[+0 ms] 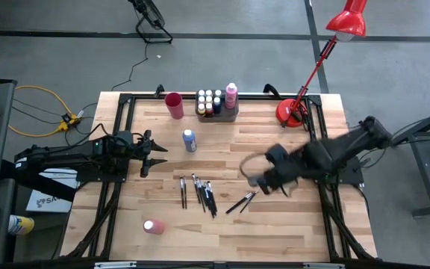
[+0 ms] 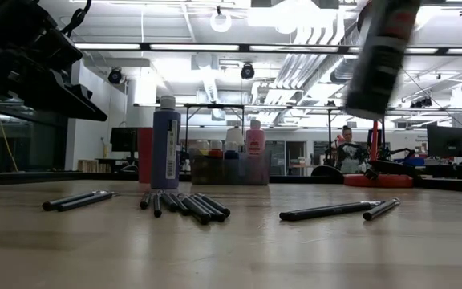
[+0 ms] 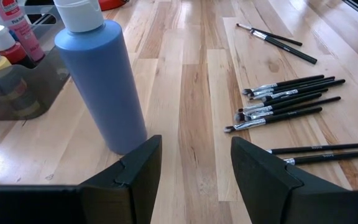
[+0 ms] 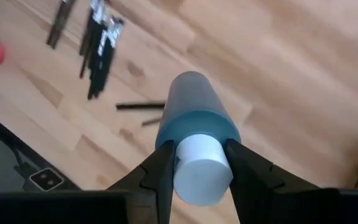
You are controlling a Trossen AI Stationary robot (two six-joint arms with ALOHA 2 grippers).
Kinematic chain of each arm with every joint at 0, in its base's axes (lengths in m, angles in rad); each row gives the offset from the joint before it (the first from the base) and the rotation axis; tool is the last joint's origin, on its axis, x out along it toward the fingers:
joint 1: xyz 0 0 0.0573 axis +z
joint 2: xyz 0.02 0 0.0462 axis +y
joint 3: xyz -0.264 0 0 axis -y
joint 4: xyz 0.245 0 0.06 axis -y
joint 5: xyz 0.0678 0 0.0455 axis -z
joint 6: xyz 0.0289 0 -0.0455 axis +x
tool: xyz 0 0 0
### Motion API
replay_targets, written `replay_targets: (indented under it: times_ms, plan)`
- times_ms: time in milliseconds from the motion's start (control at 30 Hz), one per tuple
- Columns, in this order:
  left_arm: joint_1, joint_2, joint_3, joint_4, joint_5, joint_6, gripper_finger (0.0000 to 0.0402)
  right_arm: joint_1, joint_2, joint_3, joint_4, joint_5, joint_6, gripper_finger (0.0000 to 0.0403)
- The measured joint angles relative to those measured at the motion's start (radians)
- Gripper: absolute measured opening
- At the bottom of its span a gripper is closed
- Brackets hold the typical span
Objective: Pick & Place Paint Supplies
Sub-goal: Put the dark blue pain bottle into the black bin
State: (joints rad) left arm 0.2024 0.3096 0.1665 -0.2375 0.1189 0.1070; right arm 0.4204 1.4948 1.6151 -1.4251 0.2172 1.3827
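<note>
My right gripper (image 1: pixel 263 178) hangs above the table's right half, shut on a grey-green paint bottle (image 4: pixel 194 109) with a white cap (image 4: pixel 197 171); the low view shows that bottle (image 2: pixel 383 56) high above the wood. My left gripper (image 3: pixel 194 168) stands open at the left, just short of an upright blue bottle (image 3: pixel 98 81), which is beside one finger and untouched. Several dark-handled brushes (image 1: pixel 200 193) lie on the table mid-front, and two more (image 1: pixel 241 202) lie below my right gripper. A pink bottle (image 1: pixel 154 226) stands upright near the front edge. My right gripper pinches the grey-green bottle between its two fingers (image 4: pixel 163 165) by the white cap (image 4: pixel 185 134). The fingers come from above, pointing steeply down. The bottle hangs below them cap up, slightly tilted, lifted clear of the table.
A grey tray (image 1: pixel 216 113) with several bottles stands at the far edge, a red cup (image 1: pixel 174 104) to its left. A red desk lamp's base (image 1: pixel 291 112) stands at the far right. Bare wood lies between the blue bottle and the brushes.
</note>
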Motion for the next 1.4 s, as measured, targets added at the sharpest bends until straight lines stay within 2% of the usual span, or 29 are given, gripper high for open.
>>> replay_targets:
  times_ms: [200,367,500,600,767,1000,1200,1400]
  plan:
    - [0.0,0.0,0.0,0.0,0.0,0.0,0.0186,-0.276,0.0,0.049,0.062,-0.032,-0.464,0.0113]
    - [0.0,0.0,0.0,0.0,0.0,0.0,0.0186,-0.49,0.001,0.05,0.183,-0.093,-0.872,0.0113]
    - [0.0,0.0,0.0,0.0,0.0,0.0,0.0186,-0.622,0.015,0.05,0.279,-0.14,-1.194,0.0113]
    - [0.0,0.0,0.0,0.0,0.0,0.0,0.0186,-0.708,0.035,0.051,0.346,-0.146,-1.343,0.0113]
    - [0.0,0.0,0.0,0.0,0.0,0.0,0.0186,-0.827,0.101,0.072,0.361,-0.188,-1.494,0.0113]
    - [0.0,0.0,0.0,0.0,0.0,0.0,0.0186,-0.907,0.282,0.27,0.238,-0.197,-1.613,0.0113]
    - [0.0,0.0,0.0,0.0,0.0,0.0,0.0186,-0.945,0.43,0.43,0.191,-0.196,-1.631,0.0113]
    - [0.0,0.0,0.0,0.0,0.0,0.0,0.0186,-0.961,0.508,0.462,0.166,-0.197,-1.619,0.0115]
